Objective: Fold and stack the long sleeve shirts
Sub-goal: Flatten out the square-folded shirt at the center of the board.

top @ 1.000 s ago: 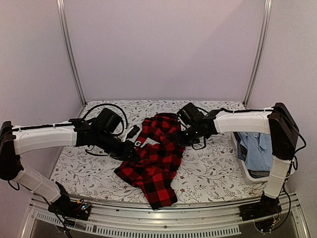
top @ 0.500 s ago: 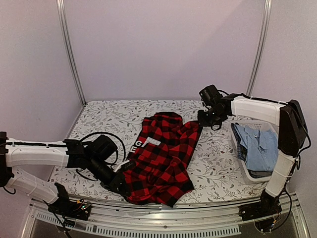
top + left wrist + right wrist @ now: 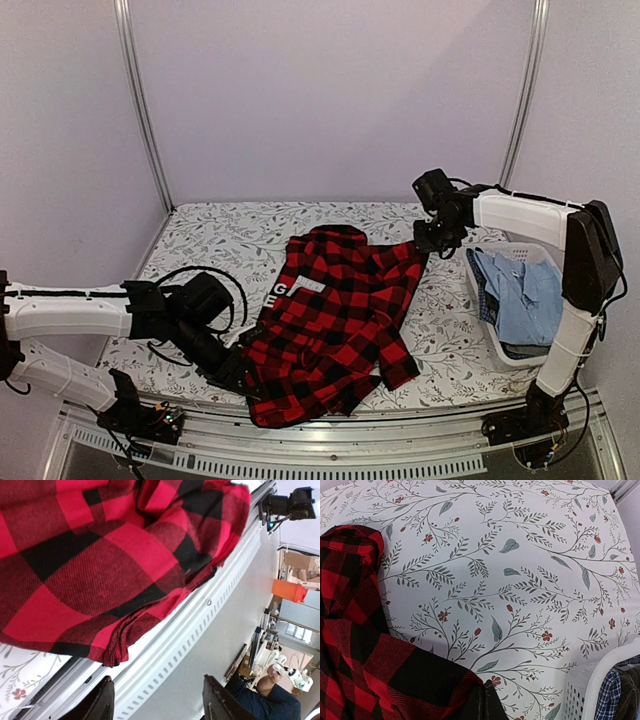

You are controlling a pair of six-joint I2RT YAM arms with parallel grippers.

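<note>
A red-and-black check long sleeve shirt point(image 3: 335, 310) lies spread on the floral table, white letters point(image 3: 282, 290) showing near its left edge. My left gripper point(image 3: 240, 375) sits low at the shirt's near left corner. In the left wrist view this gripper point(image 3: 157, 680) is open with nothing between its fingers, and the shirt's hem point(image 3: 112, 650) hangs just beyond them over the table's front rail. My right gripper point(image 3: 428, 243) is shut on the shirt's far right corner. The right wrist view shows its fingers point(image 3: 487, 702) pinched together on that corner of the shirt point(image 3: 370, 670).
A white basket point(image 3: 480, 310) at the right edge holds blue shirts point(image 3: 520, 290), and its rim point(image 3: 600, 680) lies close to my right gripper. The metal front rail point(image 3: 200, 630) runs just under my left gripper. Black cables point(image 3: 215, 285) loop beside the left arm.
My left gripper has opened and let go of the shirt's near left corner. My right gripper pulled the far corner a little further right, so the shirt lies wider.
</note>
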